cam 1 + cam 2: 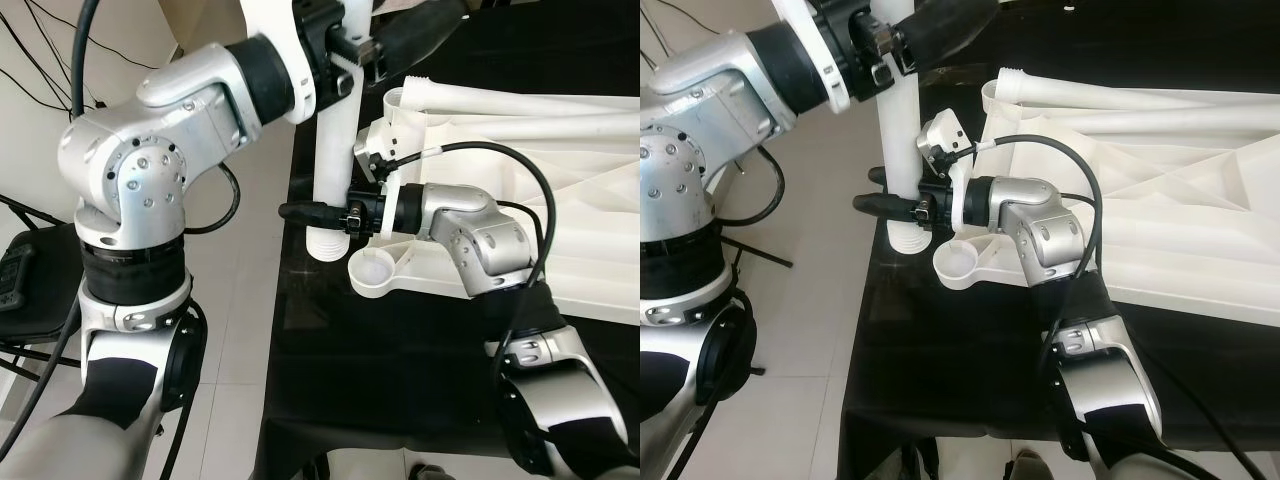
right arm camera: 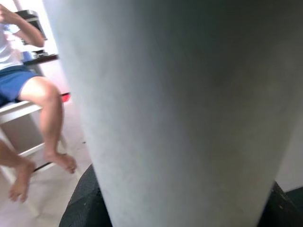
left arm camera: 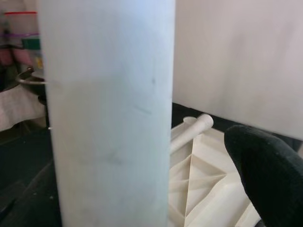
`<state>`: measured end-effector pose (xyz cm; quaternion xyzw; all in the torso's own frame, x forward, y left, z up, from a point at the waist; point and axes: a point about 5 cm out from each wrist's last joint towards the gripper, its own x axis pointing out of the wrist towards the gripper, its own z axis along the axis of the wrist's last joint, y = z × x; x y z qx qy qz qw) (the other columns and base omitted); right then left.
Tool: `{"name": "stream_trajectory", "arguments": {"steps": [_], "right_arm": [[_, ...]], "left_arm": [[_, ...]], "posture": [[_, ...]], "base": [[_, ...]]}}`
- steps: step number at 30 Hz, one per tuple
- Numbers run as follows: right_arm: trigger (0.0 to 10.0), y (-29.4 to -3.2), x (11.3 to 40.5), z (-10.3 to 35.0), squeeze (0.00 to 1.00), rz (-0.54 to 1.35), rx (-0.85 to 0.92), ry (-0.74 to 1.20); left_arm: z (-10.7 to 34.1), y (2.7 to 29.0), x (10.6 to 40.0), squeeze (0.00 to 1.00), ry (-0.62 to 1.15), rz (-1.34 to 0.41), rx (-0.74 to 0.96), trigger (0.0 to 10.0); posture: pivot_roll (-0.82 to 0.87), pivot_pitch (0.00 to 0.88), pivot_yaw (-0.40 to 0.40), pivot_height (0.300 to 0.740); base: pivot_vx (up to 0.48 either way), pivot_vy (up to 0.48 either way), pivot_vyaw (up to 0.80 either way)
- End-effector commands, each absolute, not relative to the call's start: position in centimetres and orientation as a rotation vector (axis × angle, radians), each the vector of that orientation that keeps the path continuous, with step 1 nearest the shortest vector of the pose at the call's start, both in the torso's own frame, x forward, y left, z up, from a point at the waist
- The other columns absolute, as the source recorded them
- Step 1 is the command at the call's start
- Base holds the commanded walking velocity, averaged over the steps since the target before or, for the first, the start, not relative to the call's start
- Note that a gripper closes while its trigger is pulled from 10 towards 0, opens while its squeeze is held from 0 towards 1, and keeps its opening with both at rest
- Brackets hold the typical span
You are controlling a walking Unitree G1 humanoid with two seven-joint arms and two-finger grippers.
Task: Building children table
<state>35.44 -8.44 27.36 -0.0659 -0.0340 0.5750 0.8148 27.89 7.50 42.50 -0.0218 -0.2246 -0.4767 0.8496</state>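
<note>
The white children's table panel (image 1: 560,200) lies upside down on the black-covered tabletop (image 1: 400,380), filling the 2 to 3 o'clock part and cut off at the right edge, its ribbed underside up. At 12 o'clock the bent left arm reaches across, its left gripper (image 1: 352,55) fingers open around the upright white table leg (image 1: 335,150), whose top is cut off. At centre the right gripper (image 1: 890,195) stretches level toward 9 o'clock, fingers grasping the leg's lower end just above the corner socket (image 1: 960,265). No writing is legible.
</note>
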Motion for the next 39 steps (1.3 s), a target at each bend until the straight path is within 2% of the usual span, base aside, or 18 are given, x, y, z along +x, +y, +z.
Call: {"name": "stream_trajectory", "arguments": {"steps": [1, 2, 4, 9, 16, 18, 19, 21, 22, 23, 24, 25, 27, 29, 30, 33, 37, 39], "right_arm": [[0.0, -9.5, 36.2, 27.5, 0.00, 1.137, -0.123, -0.085], [0.0, -9.5, 36.2, 27.5, 0.00, 1.137, -0.123, -0.085], [0.0, -11.1, 37.1, 28.3, 0.00, 1.036, -0.090, -0.121], [0.0, -13.9, 38.4, 29.9, 0.00, 0.852, -0.021, -0.186], [0.0, -14.9, 38.3, 30.7, 0.00, 0.840, 0.032, -0.240], [0.0, -14.8, 37.8, 31.1, 0.00, 0.897, 0.042, -0.273], [0.0, -14.4, 36.8, 31.3, 0.00, 1.003, 0.011, -0.308], [0.0, -14.4, 36.8, 31.3, 0.00, 1.003, 0.011, -0.308], [0.0, -13.8, 35.4, 31.0, 0.00, 1.154, -0.058, -0.314], [0.0, -13.8, 35.4, 31.0, 0.00, 1.154, -0.058, -0.314], [0.0, -12.7, 34.0, 30.2, 0.00, 1.308, -0.130, -0.291], [0.0, -12.7, 34.0, 30.2, 0.00, 1.308, -0.130, -0.291], [0.0, -11.0, 32.2, 28.3, 0.00, 1.491, -0.213, -0.222], [0.0, -11.0, 32.2, 28.3, 0.00, 1.491, -0.213, -0.222], [10.0, -10.3, 32.0, 27.6, 0.00, 1.531, -0.235, -0.198], [10.0, -9.6, 32.0, 27.1, 0.00, 1.555, -0.247, -0.181], [10.0, -8.7, 32.6, 27.1, 0.00, 1.596, -0.249, -0.165], [10.0, -8.7, 32.6, 27.1, 0.00, 1.596, -0.249, -0.165]], "left_arm": [[44.1, 11.7, 27.2, 1.00, -0.596, -0.918, -0.029, 10.0], [44.1, 11.7, 27.2, 1.00, -0.596, -0.918, -0.029, 10.0], [46.0, 16.0, 26.0, 1.00, -0.681, -0.808, -0.002, 10.0], [48.9, 19.7, 23.1, 1.00, -0.791, -0.675, 0.027, 10.0], [47.4, 20.4, 22.6, 1.00, -0.731, -0.640, 0.003, 10.0], [45.2, 19.9, 23.0, 1.00, -0.637, -0.662, -0.004, 10.0], [41.6, 18.9, 23.5, 0.19, -0.511, -0.718, -0.009, 10.0], [41.6, 18.9, 23.5, 0.19, -0.511, -0.718, -0.009, 10.0], [36.1, 17.0, 23.5, 0.00, -0.337, -0.790, -0.004, 10.0], [36.1, 17.0, 23.5, 0.00, -0.337, -0.790, -0.004, 10.0], [30.3, 15.2, 22.5, 0.00, -0.161, -0.830, -0.028, 10.0], [30.3, 15.2, 22.5, 0.00, -0.161, -0.830, -0.028, 10.0], [24.1, 11.8, 19.1, 0.00, 0.001, -0.871, -0.117, 10.0], [24.1, 11.8, 19.1, 0.00, 0.001, -0.871, -0.117, 10.0], [22.5, 11.1, 18.4, 0.00, 0.046, -0.822, -0.140, 10.0], [21.3, 10.9, 18.0, 0.00, 0.091, -0.753, -0.126, 10.0], [19.0, 11.6, 16.6, 0.00, 0.192, -0.633, 0.057, 10.0], [19.0, 11.6, 16.6, 0.00, 0.192, -0.633, 0.057, 10.0]], "posture": [[0.00, 0.239, 0.149, 0.740], [0.00, 0.239, 0.149, 0.740], [0.00, 0.236, 0.142, 0.740], [0.01, 0.233, 0.133, 0.740], [0.02, 0.234, 0.126, 0.740], [0.02, 0.238, 0.124, 0.740], [0.02, 0.244, 0.124, 0.740], [0.02, 0.244, 0.124, 0.740], [0.03, 0.262, 0.125, 0.740], [0.03, 0.262, 0.125, 0.740], [0.03, 0.277, 0.124, 0.740], [0.03, 0.277, 0.124, 0.740], [0.05, 0.309, 0.116, 0.740], [0.05, 0.309, 0.116, 0.740], [0.06, 0.330, 0.109, 0.740], [0.06, 0.351, 0.101, 0.740], [0.07, 0.410, 0.084, 0.740], [0.07, 0.410, 0.084, 0.740]], "base": [[0.000, 0.000, 0.00], [0.000, 0.000, 0.00], [0.000, 0.000, 0.00], [0.000, 0.000, 0.00], [0.000, 0.000, 0.00], [0.000, 0.000, 0.00], [0.000, 0.000, 0.00], [0.000, 0.000, 0.00], [0.000, 0.000, 0.00], [0.000, 0.000, 0.00], [0.000, 0.000, 0.00], [0.000, 0.000, 0.00], [0.000, 0.000, 0.00], [0.000, 0.000, 0.00], [0.000, 0.000, 0.00], [0.000, 0.000, 0.00], [0.000, 0.000, 0.00], [0.000, 0.000, 0.00]]}}
